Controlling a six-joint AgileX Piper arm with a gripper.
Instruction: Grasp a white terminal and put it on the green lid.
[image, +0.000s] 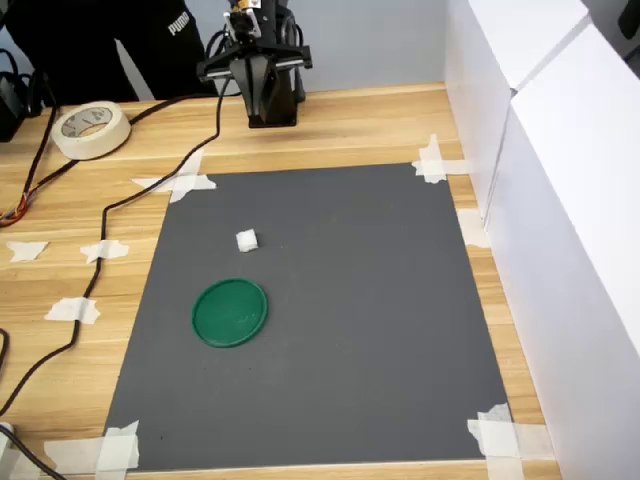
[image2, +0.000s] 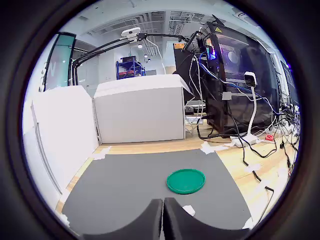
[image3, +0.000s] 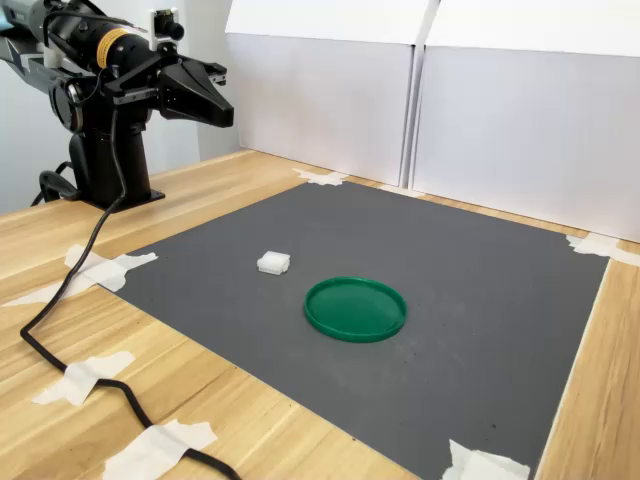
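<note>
**Desk:** Where does the arm stand in this frame?

**Photographer:** Parked at the back of the wooden table, folded over its base. The claw hangs high off the surface, short of the mat's near edge. In the wrist view its two dark fingers meet almost tip to tip, so it is closed or nearly so, with nothing between them.

**Desk:** And the piece it has to fetch?

**Photographer:** The white terminal sits alone on the dark grey mat, ahead of the claw and well below it. In the wrist view it shows just past the fingertips, a little to one side of the line between them. It looks roughly square, so I cannot give it a long axis.

**Desk:** The drop-off point?

**Photographer:** The green lid lies flat on the same mat, near the terminal but not touching it, and farther from the arm along nearly the same line. In the second exterior view the terminal lies to the left of the lid.

**Desk:** So what does the next move depend on?

**Photographer:** As I read it, a reach forward and down with the fingers parted first; the carry afterwards looks short.
</note>
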